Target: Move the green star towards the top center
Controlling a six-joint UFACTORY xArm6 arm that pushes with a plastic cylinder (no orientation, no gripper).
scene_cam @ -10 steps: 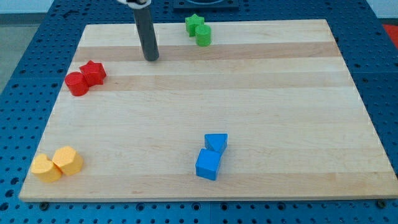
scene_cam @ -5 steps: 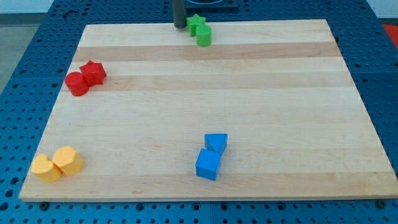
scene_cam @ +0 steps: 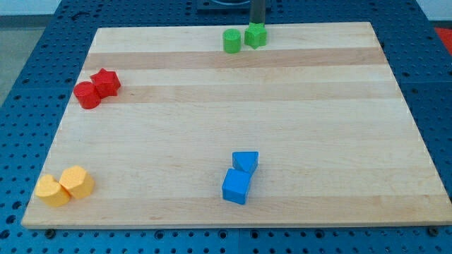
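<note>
Camera view, the only one. My tip [scene_cam: 258, 23] sits at the view's top edge of the desk [scene_cam: 240, 106], touching or just behind the green star [scene_cam: 256, 35] on its upper side. No claw on this rig, only the rod, so nothing is released or clenched. The star lies in the top band, slightly right of centre, with the green cylinder [scene_cam: 232, 41] just beside it on the view's left.

Judgement: the star looks close to its goal already. Any further push should be short and slow, coming from the view's right side of the star, since from the tip's present spot a push would drive it down, away from the top. Watch the cylinder: a leftward nudge would carry it along.

Count:
- green: two
- red: two, red star [scene_cam: 106, 82] and red cylinder [scene_cam: 87, 95]
- blue: two, blue cube [scene_cam: 236, 187] and blue wedge-like block [scene_cam: 246, 161]
- yellow blocks [scene_cam: 65, 186]: two, shapes unclear
</note>
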